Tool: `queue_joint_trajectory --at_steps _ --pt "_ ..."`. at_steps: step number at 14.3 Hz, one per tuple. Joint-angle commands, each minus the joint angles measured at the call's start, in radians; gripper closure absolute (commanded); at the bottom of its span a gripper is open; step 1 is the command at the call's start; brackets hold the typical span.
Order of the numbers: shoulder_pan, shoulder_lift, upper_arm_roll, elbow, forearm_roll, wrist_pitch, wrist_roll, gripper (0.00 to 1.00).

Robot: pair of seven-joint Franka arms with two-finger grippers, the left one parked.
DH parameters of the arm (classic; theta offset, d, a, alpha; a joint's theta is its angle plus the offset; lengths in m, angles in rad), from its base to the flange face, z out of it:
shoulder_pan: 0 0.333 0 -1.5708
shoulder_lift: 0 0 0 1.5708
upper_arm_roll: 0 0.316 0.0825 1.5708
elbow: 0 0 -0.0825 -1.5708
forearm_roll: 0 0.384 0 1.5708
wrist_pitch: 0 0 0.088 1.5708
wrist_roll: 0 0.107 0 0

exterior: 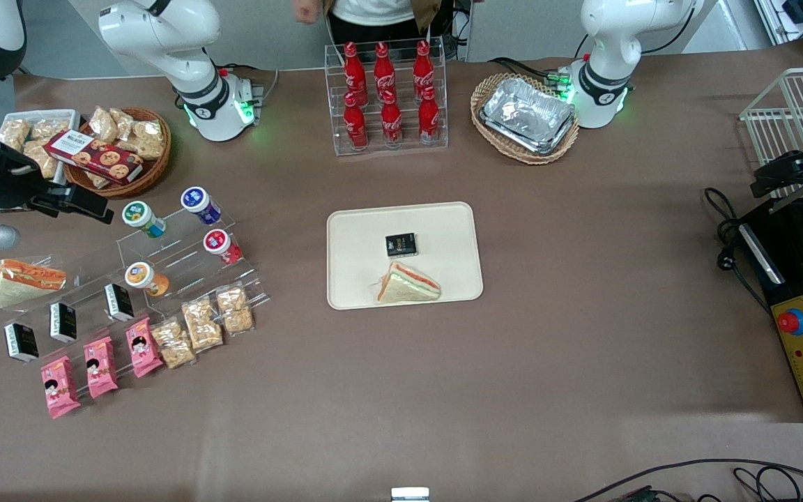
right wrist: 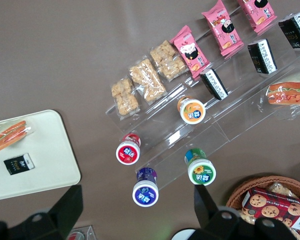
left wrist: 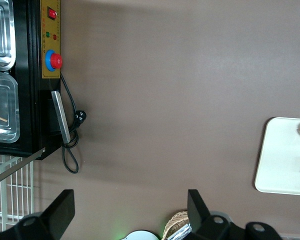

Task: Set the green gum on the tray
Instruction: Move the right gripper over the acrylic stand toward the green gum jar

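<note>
The green gum [exterior: 142, 217] lies on the upper step of a clear acrylic stand [exterior: 178, 261], white lid toward the front camera; it also shows in the right wrist view [right wrist: 200, 169]. The cream tray [exterior: 443, 230] lies at mid-table, holding a black packet [exterior: 400, 245] and a sandwich [exterior: 408, 284]; it shows in the right wrist view [right wrist: 45, 150] too. My gripper [exterior: 84, 203] hovers high above the table beside the stand, at the working arm's end. Seen from the wrist [right wrist: 137, 210] it is open and empty, with the green gum near one finger [right wrist: 206, 206].
On the stand with the green gum are a blue-purple gum [exterior: 199, 203], a red gum [exterior: 221, 244], an orange gum [exterior: 145, 277], black packets and snack bags. A cookie basket [exterior: 119, 150], a cola rack [exterior: 387, 97] and a foil-tray basket [exterior: 525, 117] stand farther from the camera.
</note>
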Motion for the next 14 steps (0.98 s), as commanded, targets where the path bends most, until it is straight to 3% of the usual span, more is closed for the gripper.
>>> queue_joint_trajectory --at_steps 1,5,11,14 --pt "-0.009 0.008 0.002 0.015 -0.008 -0.041 -0.001 0.0" --pt "-0.012 -0.101 -0.001 -0.14 -0.01 -0.054 0.002 0.0" --pt "-0.024 -0.393 -0.006 -0.612 -0.059 0.231 -0.057 0.0" --pt "-0.064 -0.417 -0.013 -0.706 -0.06 0.299 -0.132 0.0"
